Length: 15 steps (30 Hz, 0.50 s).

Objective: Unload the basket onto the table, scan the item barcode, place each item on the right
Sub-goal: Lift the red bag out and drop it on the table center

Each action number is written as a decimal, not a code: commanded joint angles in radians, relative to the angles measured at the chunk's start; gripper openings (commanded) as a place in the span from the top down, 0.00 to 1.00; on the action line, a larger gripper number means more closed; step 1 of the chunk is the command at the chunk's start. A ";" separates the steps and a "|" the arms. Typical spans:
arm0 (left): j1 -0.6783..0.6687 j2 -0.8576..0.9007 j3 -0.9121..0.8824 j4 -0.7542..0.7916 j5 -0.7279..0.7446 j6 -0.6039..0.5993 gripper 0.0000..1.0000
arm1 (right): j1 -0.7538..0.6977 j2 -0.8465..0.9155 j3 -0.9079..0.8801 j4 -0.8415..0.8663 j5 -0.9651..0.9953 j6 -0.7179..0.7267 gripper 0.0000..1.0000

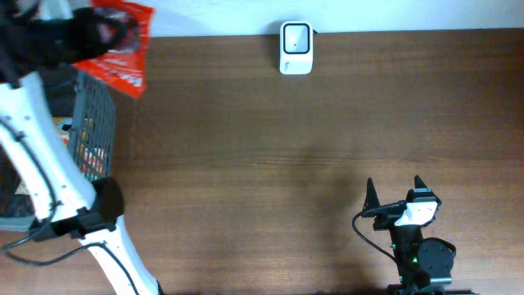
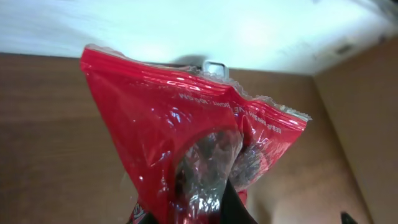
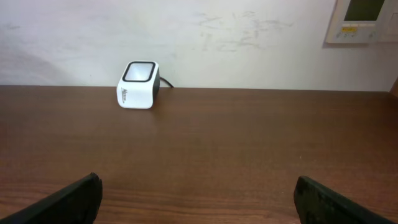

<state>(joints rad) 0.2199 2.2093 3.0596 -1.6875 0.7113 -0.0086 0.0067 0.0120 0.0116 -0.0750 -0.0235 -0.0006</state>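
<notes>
The table (image 1: 286, 164) is dark brown wood grain, bare around the scanner (image 1: 295, 47), which sits at its back edge against a white, lightly scuffed wall (image 3: 249, 43). The scanner is a small white box with a pale, black-framed window on top and a cable behind it. High on the wall, well to the scanner's right, hangs a pale control panel (image 3: 364, 18). Far to the scanner's left a grey wire basket (image 1: 90, 131) holds colourful packs.

The bag (image 1: 119, 49) is glossy red plastic with white print and a crimped top seam, creased and catching the light, with a clear patch low down. It hangs in the air well left of the scanner, above the basket's far end, about level with the scanner along the back edge. The left gripper (image 2: 224, 186) is clamped on the bag's lower part, its dark fingers showing through the clear patch.

The right gripper (image 1: 395, 190) rests near the front edge, right of the scanner, facing it, its jaws spread wide and holding nothing.
</notes>
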 commanded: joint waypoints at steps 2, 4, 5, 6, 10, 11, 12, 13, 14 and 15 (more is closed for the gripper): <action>-0.197 -0.005 -0.038 0.000 -0.132 -0.010 1.00 | 0.005 -0.006 -0.006 -0.005 0.013 -0.003 0.02; -0.275 -0.004 -0.084 0.000 -0.216 -0.010 1.00 | 0.005 -0.006 -0.006 -0.005 0.013 -0.003 0.02; -0.322 -0.004 -0.120 0.000 -0.267 -0.010 1.00 | 0.005 -0.006 -0.006 -0.005 0.013 -0.003 0.02; -0.363 -0.003 -0.159 0.002 -0.310 -0.010 1.00 | 0.005 -0.006 -0.006 -0.005 0.013 -0.003 0.02; -0.496 -0.003 -0.377 0.080 -0.394 -0.010 1.00 | 0.005 -0.006 -0.006 -0.005 0.013 -0.003 0.02; -0.521 -0.003 -0.436 0.111 -0.394 -0.016 1.00 | 0.005 -0.006 -0.006 -0.005 0.013 -0.003 0.02; -0.548 -0.003 -0.510 0.153 -0.394 -0.026 1.00 | 0.005 -0.006 -0.006 -0.005 0.013 -0.003 0.02; -0.573 -0.003 -0.582 0.195 -0.394 -0.033 1.00 | 0.005 -0.006 -0.006 -0.005 0.013 -0.003 0.02; -0.587 -0.003 -0.627 0.223 -0.393 -0.036 1.00 | 0.005 -0.006 -0.006 -0.005 0.013 -0.003 0.02; -0.610 -0.003 -0.701 0.270 -0.394 -0.056 1.00 | 0.005 -0.006 -0.006 -0.005 0.013 -0.003 0.02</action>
<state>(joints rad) -0.3355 2.2101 2.5214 -1.4906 0.3519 -0.0235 0.0067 0.0120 0.0116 -0.0750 -0.0235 -0.0013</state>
